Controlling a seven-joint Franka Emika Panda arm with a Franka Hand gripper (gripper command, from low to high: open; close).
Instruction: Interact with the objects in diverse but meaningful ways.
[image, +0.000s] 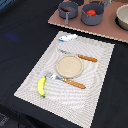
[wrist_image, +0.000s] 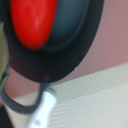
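Red and round, the plastic toy tomato (image: 91, 12) sits inside a dark grey pot (image: 93, 18) on the brown board (image: 80, 25); our wrist view shows it close up (wrist_image: 32, 22). The jaws stand open. On the pale woven placemat (image: 95, 75) lie a yellow toy banana (image: 42, 86) and a white-and-blue fish-like piece (image: 67, 37).

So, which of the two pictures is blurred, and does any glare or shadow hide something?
The wrist view is strongly out of focus: the red tomato in its dark pot shows only as soft shapes. The exterior view is sharper, though coarse; the banana and plate read clearly, with no strong glare and only soft shadows.
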